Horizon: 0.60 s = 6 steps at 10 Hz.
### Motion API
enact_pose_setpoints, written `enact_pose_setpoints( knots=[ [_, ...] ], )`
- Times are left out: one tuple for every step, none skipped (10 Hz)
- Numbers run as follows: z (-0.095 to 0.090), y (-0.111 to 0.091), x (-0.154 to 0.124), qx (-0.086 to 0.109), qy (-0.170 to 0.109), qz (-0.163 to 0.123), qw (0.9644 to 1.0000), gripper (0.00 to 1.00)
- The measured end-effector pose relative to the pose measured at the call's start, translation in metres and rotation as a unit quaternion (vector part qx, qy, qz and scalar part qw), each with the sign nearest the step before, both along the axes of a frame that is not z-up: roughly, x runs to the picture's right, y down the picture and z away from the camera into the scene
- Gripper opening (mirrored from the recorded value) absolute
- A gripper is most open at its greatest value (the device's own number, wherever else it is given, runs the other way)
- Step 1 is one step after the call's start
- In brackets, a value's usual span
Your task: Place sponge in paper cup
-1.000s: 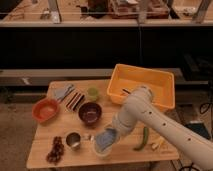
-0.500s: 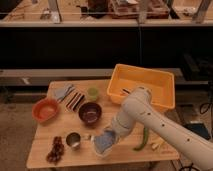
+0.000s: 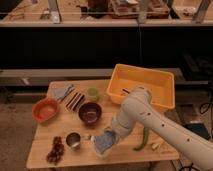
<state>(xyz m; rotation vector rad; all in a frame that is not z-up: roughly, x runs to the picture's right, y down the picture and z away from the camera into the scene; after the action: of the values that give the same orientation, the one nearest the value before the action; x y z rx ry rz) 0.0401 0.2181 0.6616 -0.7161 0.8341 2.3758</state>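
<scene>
A pale blue sponge (image 3: pixel 103 140) sits at the mouth of a white paper cup (image 3: pixel 100 149) near the table's front edge, centre. My gripper (image 3: pixel 111 136) is at the end of the white arm (image 3: pixel 145 112) that comes in from the right. It is down right at the sponge and cup, touching or just above them. The arm's wrist hides most of the gripper and the right side of the cup. I cannot tell whether the sponge is inside the cup or only over it.
On the wooden table (image 3: pixel 42 150) are an orange bowl (image 3: pixel 45 109), a dark bowl (image 3: pixel 90 112), a green cup (image 3: pixel 92 93), a metal cup (image 3: pixel 73 141), grapes (image 3: pixel 56 150), a cloth (image 3: pixel 62 92), a green vegetable (image 3: pixel 141 140) and a yellow bin (image 3: pixel 150 82).
Almost nothing has changed. The arm and gripper stay at the sponge and cup, with only a very slight shift.
</scene>
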Motion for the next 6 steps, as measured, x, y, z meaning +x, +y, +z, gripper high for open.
enact_pose_setpoints(
  knots=[
    [0.0, 0.0, 0.0, 0.0, 0.0, 0.0, 1.0, 0.78],
    [0.0, 0.0, 0.0, 0.0, 0.0, 0.0, 1.0, 0.8],
    [0.0, 0.0, 0.0, 0.0, 0.0, 0.0, 1.0, 0.8],
    [0.0, 0.0, 0.0001, 0.0, 0.0, 0.0, 1.0, 0.8],
    [0.0, 0.0, 0.0001, 0.0, 0.0, 0.0, 1.0, 0.8],
    [0.0, 0.0, 0.0001, 0.0, 0.0, 0.0, 1.0, 0.8]
  ],
)
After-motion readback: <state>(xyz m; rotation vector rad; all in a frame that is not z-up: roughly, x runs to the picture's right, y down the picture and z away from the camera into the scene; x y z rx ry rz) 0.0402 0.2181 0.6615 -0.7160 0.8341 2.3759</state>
